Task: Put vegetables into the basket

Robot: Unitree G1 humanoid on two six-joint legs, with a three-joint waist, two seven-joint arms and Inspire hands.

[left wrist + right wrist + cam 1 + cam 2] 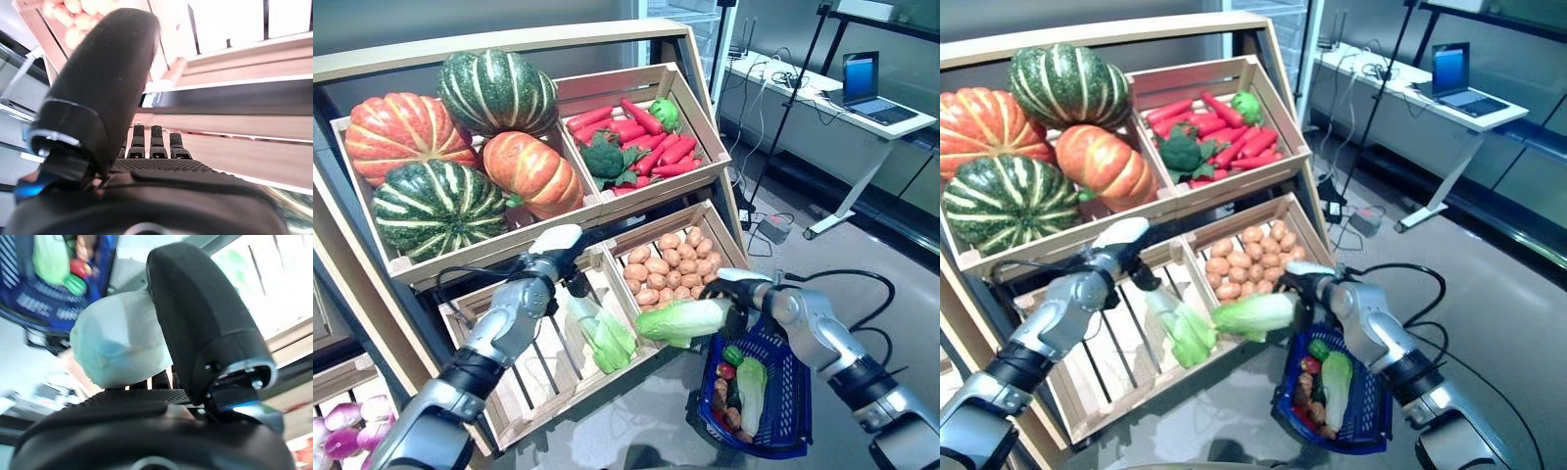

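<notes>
Head views: right hand [736, 291] clamped on a cabbage [685, 318], held level just left of the blue basket's [795, 431] far end. Basket holds greens already. Left hand [560, 257] over the slatted crate [533, 387], beside a bok choy [602, 336].

Left wrist view: fingers [156, 142] straight, holding nothing.

Right wrist view: thumb [205, 318] pressed on the cabbage's pale base.
</notes>
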